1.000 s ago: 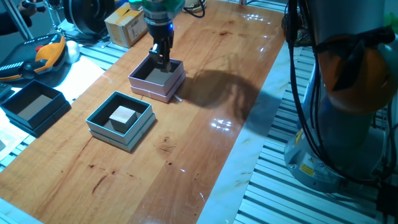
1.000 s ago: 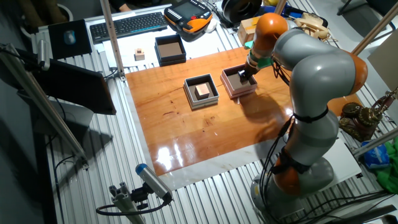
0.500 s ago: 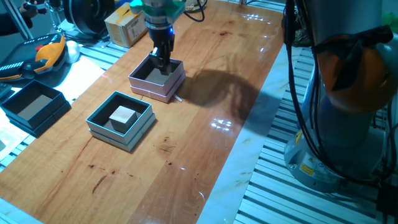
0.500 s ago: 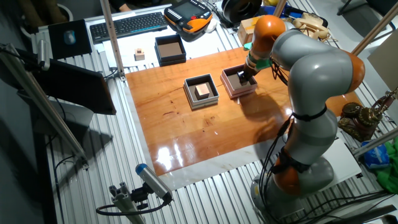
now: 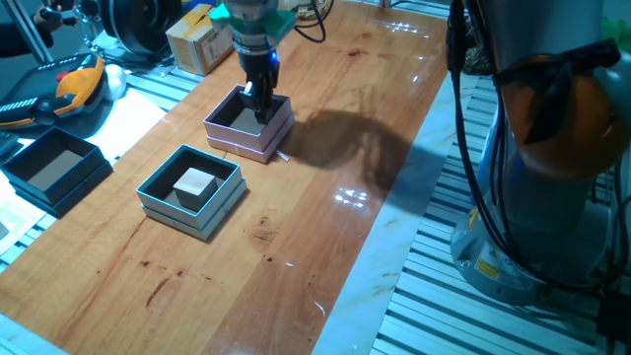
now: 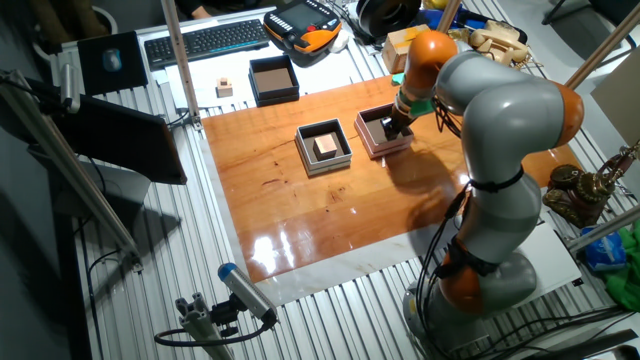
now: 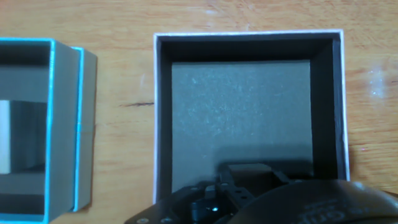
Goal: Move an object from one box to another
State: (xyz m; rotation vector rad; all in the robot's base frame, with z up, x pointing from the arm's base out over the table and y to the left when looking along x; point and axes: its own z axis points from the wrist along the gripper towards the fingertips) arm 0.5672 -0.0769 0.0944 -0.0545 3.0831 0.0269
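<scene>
Sinking slightly over the past second, the robot's black two-finger gripper (image 5: 260, 99) now hangs just above the far side of the square pale pink-lilac box (image 5: 248, 125), whose grey-brown floor lies bare in the hand view; whether its fingers are spread or pressed together cannot be told. The pale wooden block (image 5: 195, 183) to be moved sits in the square pale teal-blue box (image 5: 190, 190), just beside the pink one and toward the table's near edge from the gripper, with no obvious long axis. A black square box (image 5: 52, 167) stands off the wooden tabletop (image 5: 325, 177), well apart, and nothing appears to block the short path between the boxes.
</scene>
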